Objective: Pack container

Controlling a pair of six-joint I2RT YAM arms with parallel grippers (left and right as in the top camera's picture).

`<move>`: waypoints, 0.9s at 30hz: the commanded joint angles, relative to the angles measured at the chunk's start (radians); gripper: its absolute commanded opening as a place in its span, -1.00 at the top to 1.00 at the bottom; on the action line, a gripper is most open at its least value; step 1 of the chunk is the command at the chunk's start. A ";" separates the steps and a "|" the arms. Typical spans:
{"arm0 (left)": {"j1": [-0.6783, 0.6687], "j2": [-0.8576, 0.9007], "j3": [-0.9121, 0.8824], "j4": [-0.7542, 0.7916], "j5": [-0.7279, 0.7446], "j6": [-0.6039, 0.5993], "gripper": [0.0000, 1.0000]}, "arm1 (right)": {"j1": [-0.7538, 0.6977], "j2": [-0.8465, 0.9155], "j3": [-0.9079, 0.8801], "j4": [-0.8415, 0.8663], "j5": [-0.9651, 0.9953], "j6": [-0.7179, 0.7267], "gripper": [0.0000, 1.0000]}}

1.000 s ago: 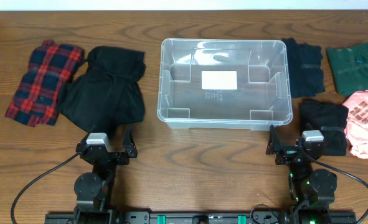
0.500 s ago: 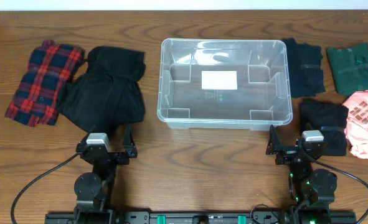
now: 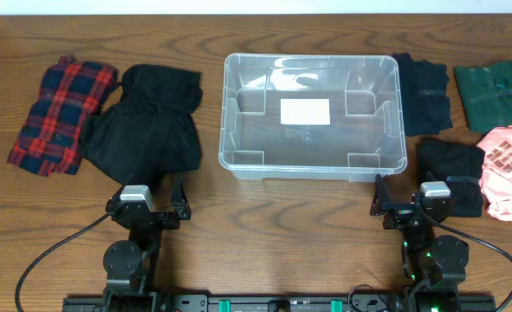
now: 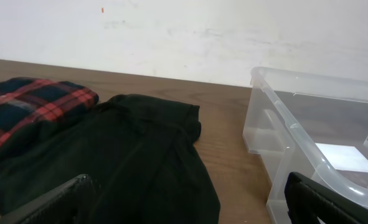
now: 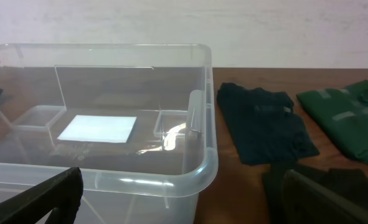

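The container (image 3: 238, 165) is a clear lidless bin with a white label on its base, empty, at the table's middle; it also shows in the left wrist view (image 4: 333, 180) and the right wrist view (image 5: 190, 174). My left gripper (image 3: 146, 206) is open and empty near the front edge, just in front of a black garment (image 3: 147, 130) (image 4: 127, 162). My right gripper (image 3: 409, 206) is open and empty, in front of the container's right front corner and beside a black folded garment (image 3: 450, 169).
A red plaid shirt (image 3: 61, 113) (image 4: 28, 106) lies at far left. At right lie a dark navy garment (image 3: 422, 91) (image 5: 261, 124), a green one (image 3: 491, 94) (image 5: 352, 118) and a pink one (image 3: 511, 169). A white wall stands behind the table.
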 commanded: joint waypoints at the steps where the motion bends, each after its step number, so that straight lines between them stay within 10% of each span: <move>1: -0.005 -0.007 -0.016 -0.038 -0.016 -0.002 -0.96 | -0.008 -0.006 -0.002 -0.004 0.003 -0.012 -0.98; 27: -0.005 -0.007 -0.016 -0.038 -0.016 -0.002 -0.96 | -0.008 -0.006 -0.002 -0.004 0.003 -0.012 -0.99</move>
